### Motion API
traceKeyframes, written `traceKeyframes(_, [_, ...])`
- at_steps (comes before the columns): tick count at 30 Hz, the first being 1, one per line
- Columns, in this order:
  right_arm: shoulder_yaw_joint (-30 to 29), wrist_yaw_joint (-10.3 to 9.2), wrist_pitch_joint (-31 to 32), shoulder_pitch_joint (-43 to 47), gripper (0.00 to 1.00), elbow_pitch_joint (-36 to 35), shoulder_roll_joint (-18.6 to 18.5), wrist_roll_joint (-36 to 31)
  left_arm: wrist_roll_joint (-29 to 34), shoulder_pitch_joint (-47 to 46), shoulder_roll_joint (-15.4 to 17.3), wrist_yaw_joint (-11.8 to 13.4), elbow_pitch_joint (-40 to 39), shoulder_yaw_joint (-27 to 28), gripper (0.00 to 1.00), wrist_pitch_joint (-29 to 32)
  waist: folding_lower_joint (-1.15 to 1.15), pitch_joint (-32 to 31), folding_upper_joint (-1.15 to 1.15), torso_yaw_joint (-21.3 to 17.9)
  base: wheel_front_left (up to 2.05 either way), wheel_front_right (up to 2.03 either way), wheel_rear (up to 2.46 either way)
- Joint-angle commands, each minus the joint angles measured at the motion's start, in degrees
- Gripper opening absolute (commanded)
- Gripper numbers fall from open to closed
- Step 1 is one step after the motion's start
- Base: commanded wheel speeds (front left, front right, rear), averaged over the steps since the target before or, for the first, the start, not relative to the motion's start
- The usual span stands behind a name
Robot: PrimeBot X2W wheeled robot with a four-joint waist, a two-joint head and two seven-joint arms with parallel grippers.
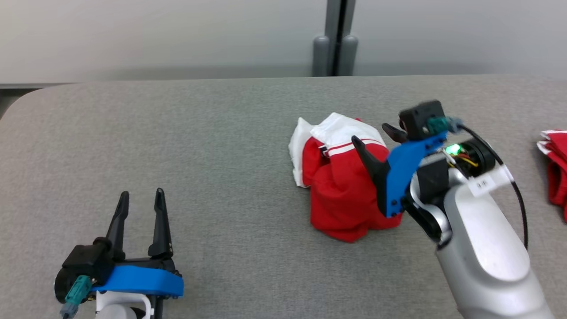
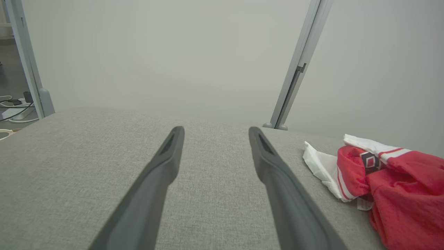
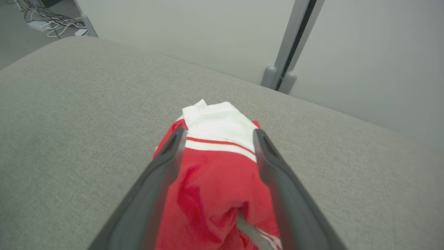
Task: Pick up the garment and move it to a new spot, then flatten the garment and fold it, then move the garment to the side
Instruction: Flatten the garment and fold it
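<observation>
1. Garment (image 1: 341, 186): a crumpled red-and-white heap, right of centre on the grey table (image 1: 177, 133).
2. Right gripper (image 1: 370, 133): fingers spread, straddling the heap, apparently poised for the pickup.
3. Left gripper (image 1: 142, 192): released, holding nothing, well apart at the near left.
4. Second red cloth (image 1: 556, 168): at the table's right edge, probably no obstacle.

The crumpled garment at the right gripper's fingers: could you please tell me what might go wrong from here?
The right gripper is open astride the bunched red and white garment, so closing may pinch only one layer, which could slip when lifted. Another red garment lies toward the table's right side; setting this one there could tangle them.
</observation>
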Motion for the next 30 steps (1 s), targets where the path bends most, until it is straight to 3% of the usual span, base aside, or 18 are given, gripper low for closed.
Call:
traceKeyframes(1, [0.69,0.03,1.64,-2.79,1.0,2.44,0.58,-0.6,-0.17,-1.03,-0.2,-0.41,0.17,-0.67,1.0,-0.26,0.0,0.78,0.0,2.09,0.0,0.0,0.0])
traceKeyframes(8, [0.14,0.02,7.29,-11.43,1.0,16.56,1.4,-5.14,-0.98,-3.21,-0.61,-0.43,0.3,-4.85,1.0,-0.26,0.0,2.99,0.0,7.63,0.0,0.0,0.0])
traceKeyframes(15, [-1.5,0.02,6.92,-14.74,1.0,24.98,1.46,-11.32,-1.71,-4.43,-0.9,-0.3,0.11,-6.71,1.0,-0.26,0.0,4.73,0.0,10.82,0.0,0.0,0.0])
traceKeyframes(20, [-2.11,0.02,6.75,-15.65,1.0,28.49,0.38,-16.31,-1.89,-4.57,-0.96,-0.3,-0.04,-6.56,1.0,-0.26,0.0,5.16,0.0,11.19,0.0,0.0,0.0])
traceKeyframes(27, [-3.82,0.02,5.67,-14.52,1.0,28.75,-0.08,-17.9,-1.52,-3.85,-0.81,-0.31,-0.36,-4.57,1.0,-0.26,0.0,4.65,0.0,9.14,0.0,0.0,0.0])
traceKeyframes(28, [-4.12,0.02,5.7,-14.23,0.82,28.74,-0.2,-17.91,-1.47,-3.71,-0.75,-0.31,-0.39,-4.39,1.0,-0.26,0.0,4.48,0.0,8.81,0.0,0.0,0.0])
traceKeyframes(30, [-4.54,0.02,5.68,-13.63,0.07,28.87,-0.21,-17.45,-1.45,-3.43,-0.58,-0.31,-0.44,-4.03,1.0,-0.26,0.0,4.09,0.0,8.17,0.0,0.0,0.0])
